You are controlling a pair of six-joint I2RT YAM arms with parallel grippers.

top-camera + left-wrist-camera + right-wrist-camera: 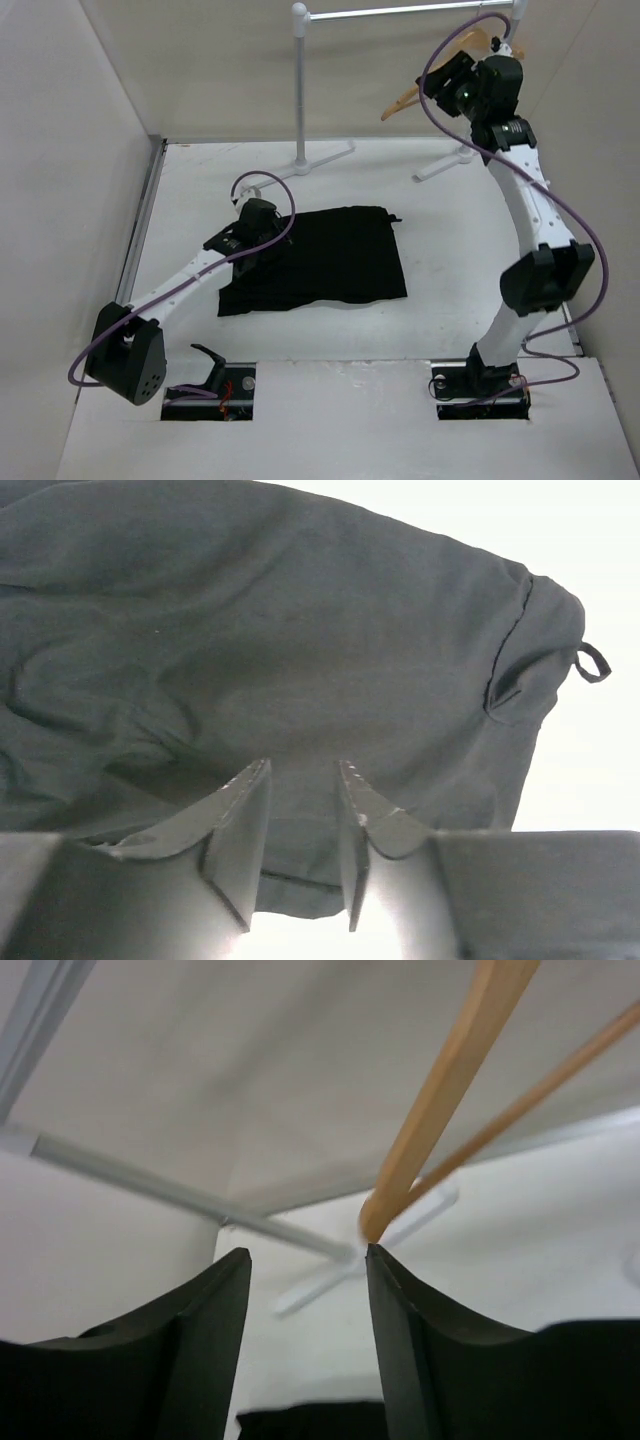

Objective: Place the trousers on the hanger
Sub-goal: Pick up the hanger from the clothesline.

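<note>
hanger (402, 103): mostly behind right arm (525, 190) | trousers (300, 660): cut off left

The trousers (330, 255) below the left tool (303, 770) are matt black cloth, softly creased. The hanger (440, 1100) just beside the right tool (306, 1255) is smooth, light tan wood.

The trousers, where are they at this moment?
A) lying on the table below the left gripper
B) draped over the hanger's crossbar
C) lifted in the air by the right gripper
A: the black trousers lie spread on the white table, with the open left gripper over them near one edge.
</note>
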